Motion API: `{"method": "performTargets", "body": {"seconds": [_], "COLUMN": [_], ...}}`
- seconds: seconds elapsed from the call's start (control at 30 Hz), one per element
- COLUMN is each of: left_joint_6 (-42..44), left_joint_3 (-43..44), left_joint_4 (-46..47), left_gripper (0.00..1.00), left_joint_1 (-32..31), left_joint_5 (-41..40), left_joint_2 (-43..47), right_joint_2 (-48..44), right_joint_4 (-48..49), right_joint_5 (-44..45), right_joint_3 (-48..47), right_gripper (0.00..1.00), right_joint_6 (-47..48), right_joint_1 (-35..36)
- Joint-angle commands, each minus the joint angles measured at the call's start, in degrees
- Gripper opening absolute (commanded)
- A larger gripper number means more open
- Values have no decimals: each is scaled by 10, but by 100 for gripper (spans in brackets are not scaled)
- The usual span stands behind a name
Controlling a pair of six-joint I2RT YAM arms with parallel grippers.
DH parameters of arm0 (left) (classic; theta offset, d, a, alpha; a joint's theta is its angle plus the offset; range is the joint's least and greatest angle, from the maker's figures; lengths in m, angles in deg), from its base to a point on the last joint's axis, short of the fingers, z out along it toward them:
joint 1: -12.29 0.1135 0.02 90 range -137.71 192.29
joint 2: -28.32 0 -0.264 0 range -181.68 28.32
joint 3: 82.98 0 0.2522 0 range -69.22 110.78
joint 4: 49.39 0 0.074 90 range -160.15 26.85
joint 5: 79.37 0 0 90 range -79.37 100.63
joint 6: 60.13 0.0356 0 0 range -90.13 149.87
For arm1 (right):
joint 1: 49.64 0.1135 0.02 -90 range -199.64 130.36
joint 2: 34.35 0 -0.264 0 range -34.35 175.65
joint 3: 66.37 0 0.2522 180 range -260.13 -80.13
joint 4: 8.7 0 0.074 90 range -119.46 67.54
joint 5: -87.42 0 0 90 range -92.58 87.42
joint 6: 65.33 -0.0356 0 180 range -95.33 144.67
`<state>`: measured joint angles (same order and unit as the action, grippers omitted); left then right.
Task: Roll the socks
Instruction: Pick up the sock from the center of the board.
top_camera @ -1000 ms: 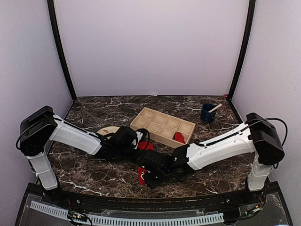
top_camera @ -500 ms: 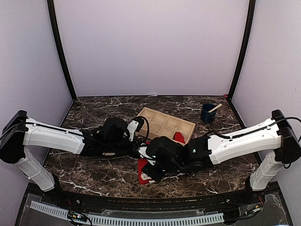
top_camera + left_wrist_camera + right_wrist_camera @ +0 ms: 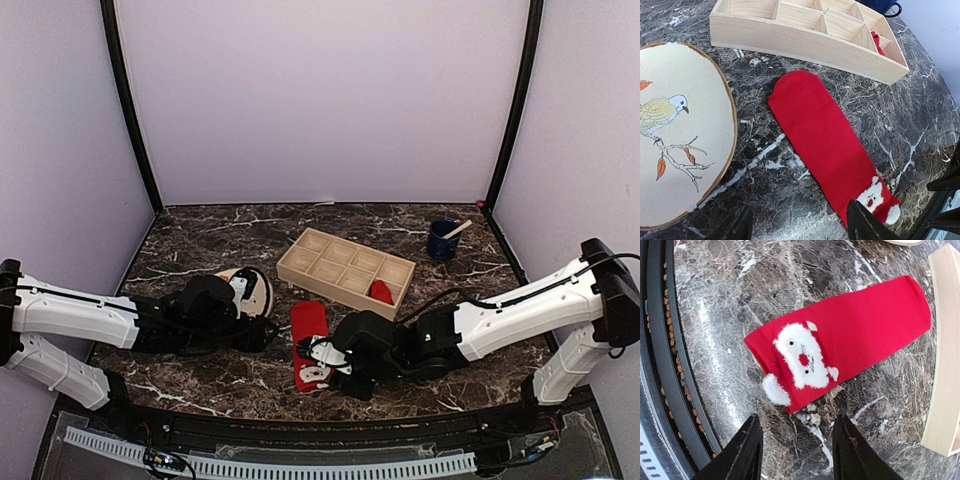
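while left pincer (image 3: 800, 216) and right pincer (image 3: 797, 419) gaped empty, wooden tray (image 3: 805, 47) beyond them held one red sock bundle (image 3: 381, 292); flat sock (image 3: 825, 135) lay between them.

sock 1 (image 3: 309, 330): red, white bear face at the end toward me, flat, unrolled, on table (image 3: 200, 240) | sock 2 (image 3: 381, 291): red bundle in tray's (image 3: 345, 265) right-end compartment

On dark marble table (image 3: 200, 235): wooden compartment tray (image 3: 340, 284) lying slantwise mid-table; round bird-painted plate (image 3: 685, 150) just left of it; blue cup (image 3: 440, 243) holding wooden stick (image 3: 458, 229), far right.
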<state>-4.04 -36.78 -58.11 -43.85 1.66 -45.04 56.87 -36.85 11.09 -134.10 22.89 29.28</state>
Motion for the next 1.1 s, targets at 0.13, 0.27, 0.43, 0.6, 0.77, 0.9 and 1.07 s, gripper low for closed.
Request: {"method": "performTargets", "body": {"seconds": [0.13,0.27,0.43,0.6,0.77,0.9,1.07], "left_joint_6": [-53,-59,-58,-60,-63,-63,-62], "left_joint_3": [-36,-46,-54,-57,-62,-66,-68], "left_joint_4": [-28,-29,-30,-29,-25,-21,-16], "left_gripper": [66,66,66,66,66,66,66], "left_joint_1": [0,-1,-1,-1,-1,-1,-1], "left_joint_5": [0,1,-2,2,3,0,-1], "left_joint_2": [42,53,66,67,70,74,72], "right_joint_2": [43,55,63,75,86,91,98], "right_joint_4": [12,17,23,18,15,16,16], "right_joint_5": [-54,-65,-76,-89,-99,-104,-116], "right_joint_3": [-18,-18,-22,-28,-31,-32,-32], "right_gripper": [44,44,44,42,40,39,33], "right_joint_6": [57,64,74,86,97,100,107], "right_joint_1": [-7,-9,-18,-27,-35,-41,-46]}}
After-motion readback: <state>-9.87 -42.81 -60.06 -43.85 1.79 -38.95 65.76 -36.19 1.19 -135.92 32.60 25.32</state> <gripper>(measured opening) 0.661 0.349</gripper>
